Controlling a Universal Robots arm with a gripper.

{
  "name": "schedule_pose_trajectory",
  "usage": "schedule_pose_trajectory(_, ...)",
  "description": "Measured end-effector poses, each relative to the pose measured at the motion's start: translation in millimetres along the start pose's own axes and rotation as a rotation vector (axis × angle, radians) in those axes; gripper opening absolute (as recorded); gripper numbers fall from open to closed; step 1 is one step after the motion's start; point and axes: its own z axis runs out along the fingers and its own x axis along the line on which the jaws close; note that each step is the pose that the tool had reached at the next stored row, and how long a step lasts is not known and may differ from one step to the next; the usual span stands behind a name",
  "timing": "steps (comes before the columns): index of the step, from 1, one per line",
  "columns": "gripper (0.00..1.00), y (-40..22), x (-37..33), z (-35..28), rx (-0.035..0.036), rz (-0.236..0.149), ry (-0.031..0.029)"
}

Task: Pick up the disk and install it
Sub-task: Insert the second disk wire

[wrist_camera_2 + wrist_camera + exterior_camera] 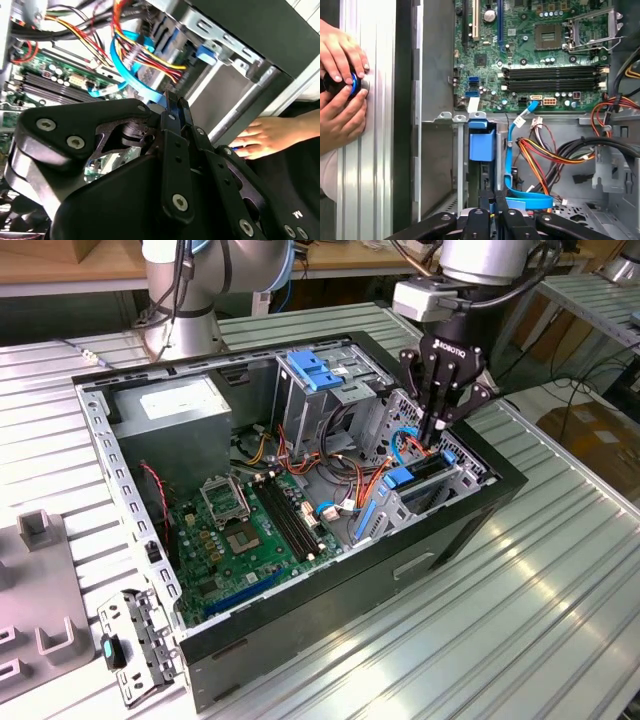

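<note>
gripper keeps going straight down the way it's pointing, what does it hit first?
Most likely the disk in its blue carrier, sitting in the drive bay directly under the gripper. The blue SATA cable runs close beside that line; depth between them is unclear.

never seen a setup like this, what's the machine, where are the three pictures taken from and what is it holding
It is a robot arm working over an opened computer case lying on a ribbed metal table. The exterior view looks on from off the arm; both wrist views ride on the arm. Its gripper reaches into the drive cage, jaws closed together on the blue SATA cable. Inside the case lie a green motherboard, coloured cables and a grey power supply. A person's hands rest on something beside the case.
</note>
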Motion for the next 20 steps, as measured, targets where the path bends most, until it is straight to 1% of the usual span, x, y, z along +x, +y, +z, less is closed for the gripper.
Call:
schedule_pose_trajectory(3, 0.16, 0.1, 0.7, 0.2, 0.0001, 0.0, -0.0001)
schedule_pose_trajectory(4, 0.16, 1.1, 0.8, 0.3, 0.0003, 0.0, -0.0011)
schedule_pose_trajectory(6, 0.16, 3.8, 1.4, 0.5, 0.0044, 0.0, -0.0111)
schedule_pose_trajectory(8, 0.16, 5.4, 4.6, 1.3, 0.0079, 0.001, -0.019)
schedule_pose_trajectory(10, 0.16, 6.1, 8.4, 2.5, 0.0098, 0.001, -0.0333)
schedule_pose_trajectory(11, 0.16, 6.3, 11.0, 3.2, 0.0108, 0.0, -0.0455)
schedule_pose_trajectory(13, 0.16, 6.7, 16.0, 4.8, 0.0128, 0.0, -0.075)
schedule_pose_trajectory(14, 0.16, 6.8, 17.5, 5.2, 0.0135, 0.0, -0.0856)
schedule_pose_trajectory(15, 0.16, 7.0, 19.4, 5.8, 0.0145, 0.0, -0.0998)
schedule_pose_trajectory(16, 0.16, 7.0, 20.7, 6.2, 0.0156, 0.0, -0.1165)
schedule_pose_trajectory(17, 0.16, 7.1, 21.6, 6.4, 0.0164, -0.001, -0.1306)
schedule_pose_trajectory(18, 0.16, 7.2, 22.8, 6.7, 0.0177, -0.001, -0.1644)
schedule_pose_trajectory(19, 0.16, 7.3, 23.6, 6.8, 0.0187, -0.001, -0.1932)
schedule_pose_trajectory(20, 0.16, 7.4, 24.1, 6.9, 0.0193, -0.002, -0.2123)
